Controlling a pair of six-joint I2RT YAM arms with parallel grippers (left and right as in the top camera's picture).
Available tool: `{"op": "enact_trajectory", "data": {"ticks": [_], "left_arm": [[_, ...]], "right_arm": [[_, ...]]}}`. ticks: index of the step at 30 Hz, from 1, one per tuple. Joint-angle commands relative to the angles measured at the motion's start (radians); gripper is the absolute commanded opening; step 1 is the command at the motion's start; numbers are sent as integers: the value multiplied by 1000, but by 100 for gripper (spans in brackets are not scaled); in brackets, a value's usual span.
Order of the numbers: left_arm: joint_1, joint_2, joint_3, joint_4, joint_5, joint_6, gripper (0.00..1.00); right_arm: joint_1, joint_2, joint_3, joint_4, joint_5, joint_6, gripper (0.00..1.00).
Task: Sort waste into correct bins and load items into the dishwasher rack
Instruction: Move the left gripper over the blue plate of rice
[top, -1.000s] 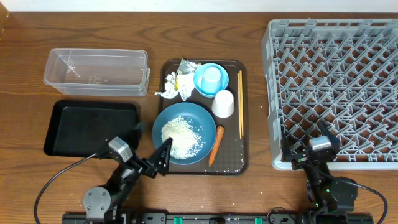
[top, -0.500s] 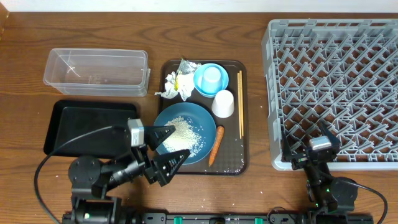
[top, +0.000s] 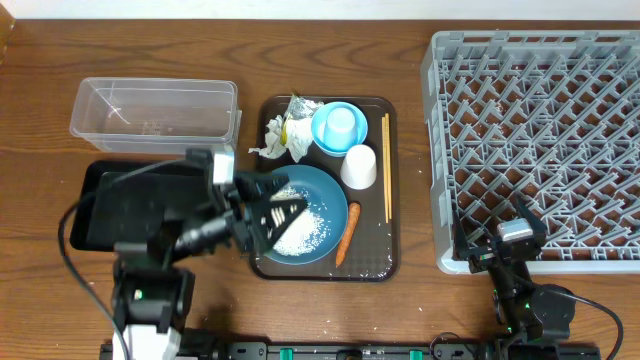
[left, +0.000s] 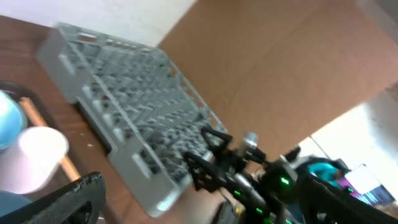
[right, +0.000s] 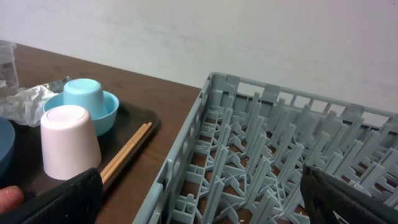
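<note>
The big dark blue bowl (top: 322, 200) holds white rice (top: 300, 228) on the brown tray. My left gripper (top: 272, 215) hangs open and empty over the bowl's left half. The orange carrot (top: 346, 232), the pale pink cup (top: 359, 166) and the chopsticks (top: 386, 180) lie to the right. The small light blue bowl (top: 325, 135) holds an upturned pale cup (top: 343, 123). Tissue (top: 272, 147) and the wrapper (top: 296, 122) lie beside it. My right gripper (top: 505, 247) rests open and empty at the front edge of the grey rack (top: 540, 130). The right wrist view shows the rack (right: 261, 143), pink cup (right: 68, 146) and chopsticks (right: 127, 149).
The clear tub (top: 155, 110) stands at the back left, and the black tray (top: 120, 200) is in front of it, partly under my left arm. The brown tray (top: 392, 255) lies between them and the rack. The blurred left wrist view shows the rack (left: 124, 106) and my right arm (left: 249, 171).
My left arm has risen from the table's front edge and swung forward over the big blue bowl, its gripper open. The right arm has not moved.
</note>
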Motion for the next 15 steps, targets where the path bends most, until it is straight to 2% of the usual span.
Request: {"op": "enact_trajectory", "data": {"ticks": [1,4,7,11,15], "left_arm": [[-3,80,30,-23,-177,127,100],[-3,130,40,-109,-434,245,100],[-4,158,97,-297,-692,374,100],[-4,167,277,-580,-806,475,100],[-5,199,537,-912,-820,486,100]], "right_arm": [[-13,-6,-1,-4,5,-11,99],[-13,-6,-1,-4,6,-11,99],[-13,-6,-1,-4,5,-11,99],[-13,-6,-1,-4,5,-11,99],[-13,-6,-1,-4,5,-11,99]]}}
